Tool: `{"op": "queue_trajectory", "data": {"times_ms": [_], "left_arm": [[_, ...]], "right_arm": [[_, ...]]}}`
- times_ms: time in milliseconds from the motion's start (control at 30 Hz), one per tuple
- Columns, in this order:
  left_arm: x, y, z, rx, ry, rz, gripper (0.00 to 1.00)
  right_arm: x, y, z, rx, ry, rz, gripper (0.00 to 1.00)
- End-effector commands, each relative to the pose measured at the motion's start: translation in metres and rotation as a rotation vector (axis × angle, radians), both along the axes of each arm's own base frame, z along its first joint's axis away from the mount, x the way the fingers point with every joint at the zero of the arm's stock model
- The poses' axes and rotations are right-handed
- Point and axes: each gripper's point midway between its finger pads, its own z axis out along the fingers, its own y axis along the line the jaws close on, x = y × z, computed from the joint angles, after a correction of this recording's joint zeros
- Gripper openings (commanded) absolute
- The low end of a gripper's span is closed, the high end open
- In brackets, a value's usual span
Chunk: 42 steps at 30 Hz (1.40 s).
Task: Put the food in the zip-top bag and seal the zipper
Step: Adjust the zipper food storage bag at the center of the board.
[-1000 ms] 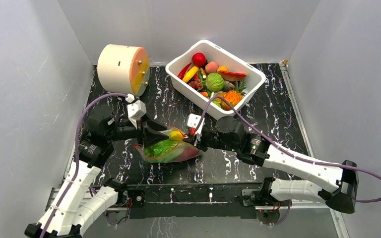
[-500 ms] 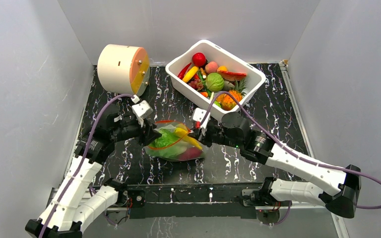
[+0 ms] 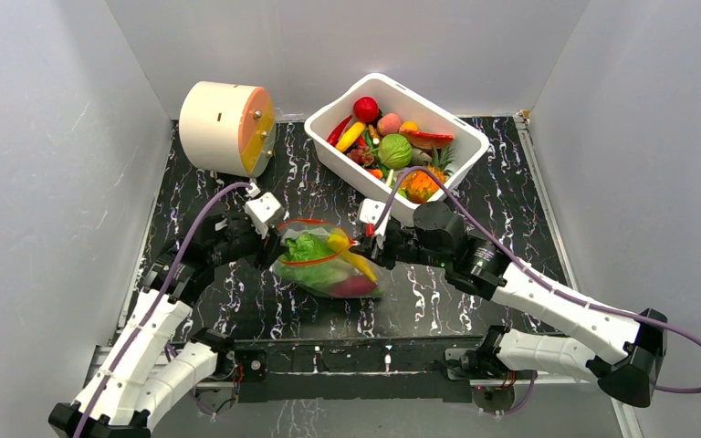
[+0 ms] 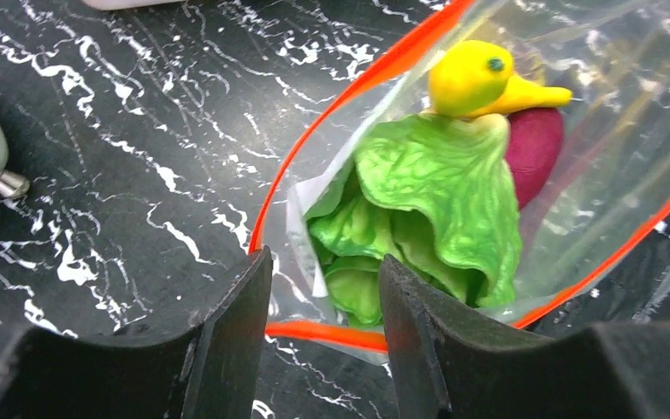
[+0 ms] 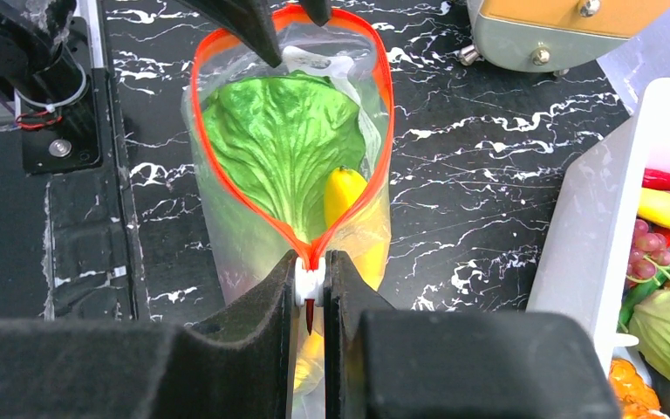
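The clear zip-top bag [image 3: 329, 265] is held up over the black marbled table between my two grippers. It holds green leafy greens [image 5: 283, 144], a yellow banana [image 5: 342, 194] and a dark red piece [image 4: 536, 144]. Its orange-red zipper [image 5: 205, 122] gapes in an open loop. My right gripper [image 5: 311, 262] is shut on the white slider at the mouth's right end [image 3: 371, 245]. My left gripper [image 4: 327, 262] is open, its jaws reaching over the zipper strip [image 4: 331, 336] into the mouth's left end [image 3: 272, 245]. Its fingertips [image 5: 257, 30] show in the right wrist view.
A white tub [image 3: 329, 151] holding several more toy fruits and vegetables stands at the back right, close to my right arm. A cream cylinder with an orange face [image 3: 224, 123] lies at the back left. Grey walls enclose the table on three sides.
My left gripper has moved down, and my right gripper and the bag have moved away from the near edge and slightly right. The bag's mouth now spreads wider between the grippers.
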Motion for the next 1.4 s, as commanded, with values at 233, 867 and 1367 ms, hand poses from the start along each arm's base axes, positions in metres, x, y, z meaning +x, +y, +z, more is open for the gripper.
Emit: {"op": "queue_trajectory", "data": {"times_ms": [233, 867, 1367], "left_arm": [[0.014, 0.004, 0.016, 0.005, -0.073, 0.041, 0.49], [0.005, -0.01, 0.036, -0.037, -0.017, -0.037, 0.0], [-0.011, -0.01, 0.058, -0.079, 0.064, -0.009, 0.0]], "right_arm": [[-0.014, 0.002, 0.025, 0.021, -0.096, 0.128, 0.03], [0.006, -0.011, 0.033, 0.025, -0.105, 0.004, 0.03], [0.041, -0.023, 0.04, 0.09, -0.068, -0.125, 0.04]]}}
